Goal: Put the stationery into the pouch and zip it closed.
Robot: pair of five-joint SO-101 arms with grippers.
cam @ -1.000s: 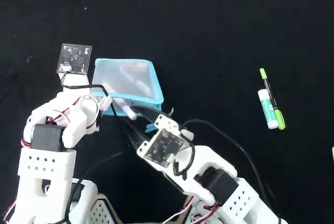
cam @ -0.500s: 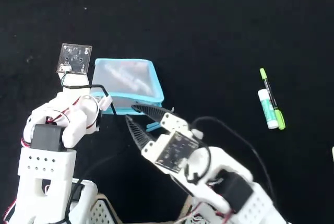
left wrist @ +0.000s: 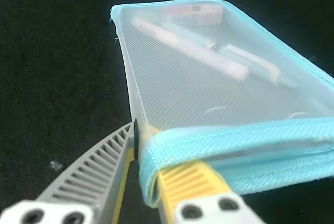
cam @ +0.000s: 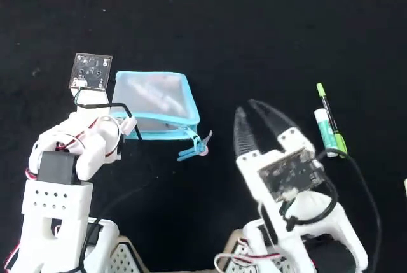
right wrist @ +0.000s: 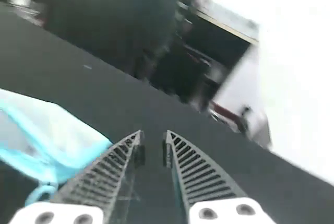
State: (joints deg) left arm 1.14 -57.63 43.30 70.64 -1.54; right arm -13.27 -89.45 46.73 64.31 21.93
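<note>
Pouch (cam: pixel 156 104): translucent mesh with light blue trim, flat on the black surface (cam: pixel 267 37) before the left arm. Zip edge faces the arms and runs side to side.
Contents: several pale stick-shaped items lying across it.
Left tool (left wrist: pixel 138 130): clamped on the pouch's zip-edge corner.
Right tool (cam: pixel 247 107): narrowly parted, holding nothing.
Green pen (cam: pixel 332 120) and glue stick (cam: pixel 326 133): side by side, well apart from the pouch, long axes pointing away from the arms.
</note>
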